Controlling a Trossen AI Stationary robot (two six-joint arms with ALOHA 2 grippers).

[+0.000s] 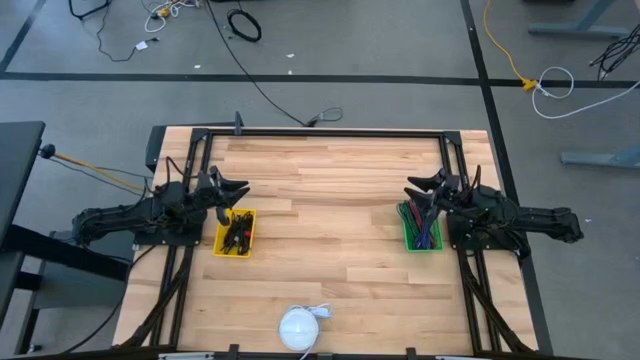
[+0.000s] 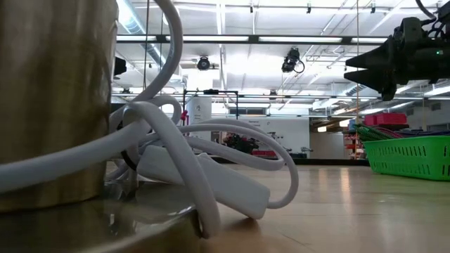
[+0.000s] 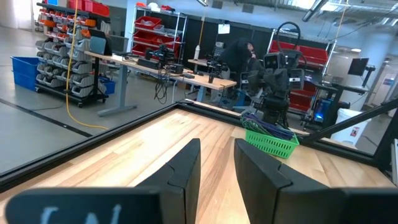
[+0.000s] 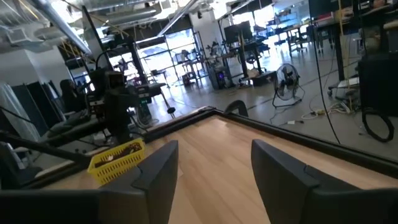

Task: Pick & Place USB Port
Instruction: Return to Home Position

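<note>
left gripper [image 1: 237, 189]: jaws narrowly parted, empty, by yellow basket [image 1: 250, 214]
right gripper [image 1: 415, 188]: jaws wide, empty, by green basket [image 1: 404, 228]
lettering [image 3: 81, 214]: blurred, unreadable

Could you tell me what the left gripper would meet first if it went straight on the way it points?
Probably nothing soon: the left gripper faces bare table. The green basket and right gripper sit slightly off its line, though depth is unclear.

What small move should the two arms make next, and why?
Probably just settle back to rest. The left gripper and the right gripper are both open and empty, each hovering by its basket, and cables already lie in the yellow basket and the green basket.
</note>
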